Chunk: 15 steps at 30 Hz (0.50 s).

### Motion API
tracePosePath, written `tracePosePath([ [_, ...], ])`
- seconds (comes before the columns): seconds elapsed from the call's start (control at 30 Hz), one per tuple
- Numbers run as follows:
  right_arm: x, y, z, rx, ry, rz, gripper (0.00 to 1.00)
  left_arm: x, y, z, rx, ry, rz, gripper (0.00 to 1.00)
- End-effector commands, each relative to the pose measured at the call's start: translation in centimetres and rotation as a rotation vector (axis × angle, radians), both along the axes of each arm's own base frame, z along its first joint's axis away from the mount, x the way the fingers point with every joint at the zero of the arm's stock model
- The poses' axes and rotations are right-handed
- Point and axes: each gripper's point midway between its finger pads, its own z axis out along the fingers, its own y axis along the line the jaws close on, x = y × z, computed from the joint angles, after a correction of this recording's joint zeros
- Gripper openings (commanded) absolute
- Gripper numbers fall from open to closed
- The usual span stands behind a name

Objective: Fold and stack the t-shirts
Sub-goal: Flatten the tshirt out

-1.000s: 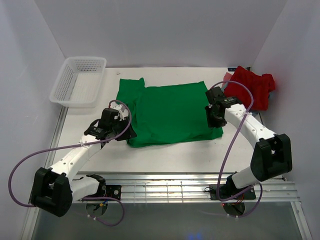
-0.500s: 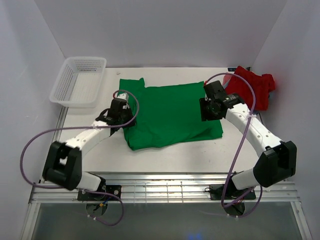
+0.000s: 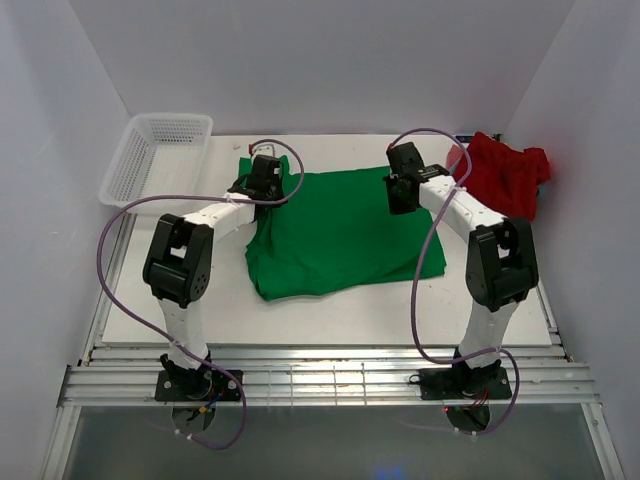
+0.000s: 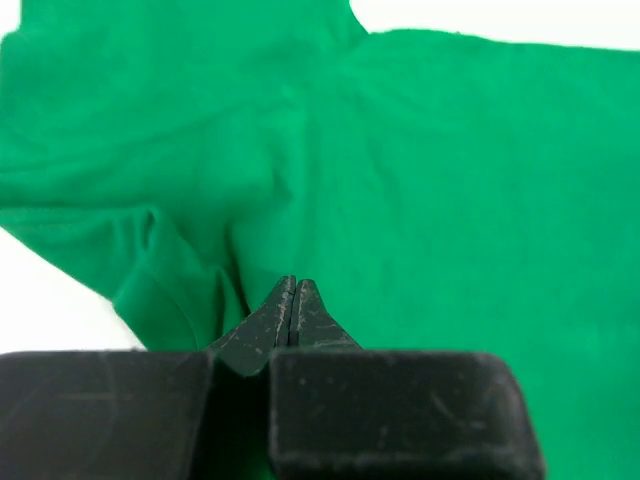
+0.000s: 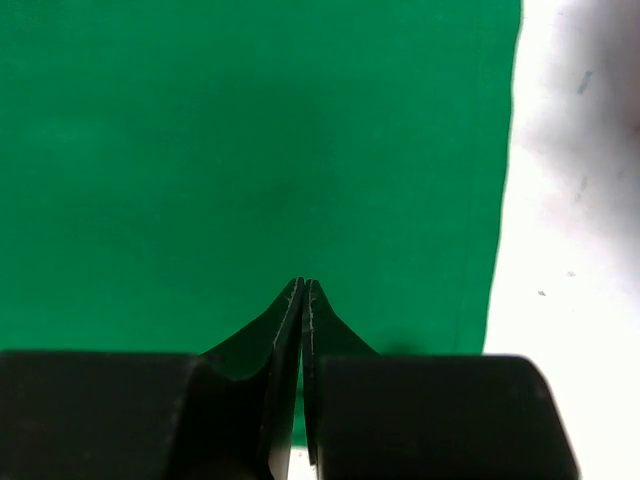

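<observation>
Left gripper [image 4: 295, 285] and right gripper [image 5: 303, 285], both clenched, sit over the upper corners of the bright green cloth t-shirt [image 3: 340, 230]; its body extends toward the frame's lower edge.

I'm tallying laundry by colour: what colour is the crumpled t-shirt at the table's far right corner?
Plain red; the crumpled t-shirt shows best in the top external view.

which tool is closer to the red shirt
Right. The right tool is over the right edge of the green shirt, beside the red shirt; the left tool is over its left side, farther off.
</observation>
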Motion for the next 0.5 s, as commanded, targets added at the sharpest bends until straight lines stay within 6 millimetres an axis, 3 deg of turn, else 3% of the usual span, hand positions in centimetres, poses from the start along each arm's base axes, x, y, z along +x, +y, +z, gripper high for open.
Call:
tracePosePath([
  [0.0, 2.8, 0.3, -0.5, 0.008, -0.038, 0.006, 0.08, -0.4, 2.1, -0.5, 0.071, 0.018, 0.065, 0.0],
  [0.07, 3.0, 0.3, -1.7, 0.008, -0.015, 0.008, 0.08, -1.2, 2.5, 0.2, 0.063, 0.002, 0.081, 0.0],
  [0.1, 3.1, 0.2, -2.6, 0.003, 0.002, 0.011, 0.08, -2.2, 3.2, -0.5, 0.076, 0.016, 0.098, 0.0],
  [0.2, 3.3, 0.0, -4.4, -0.006, 0.029, 0.01, 0.08, -2.6, 4.1, 0.4, 0.081, -0.025, 0.115, 0.0],
  [0.47, 3.0, -1.8, -8.2, -0.038, 0.116, -0.031, 0.08, -2.9, 6.5, -2.0, 0.148, 0.075, 0.2, 0.0],
])
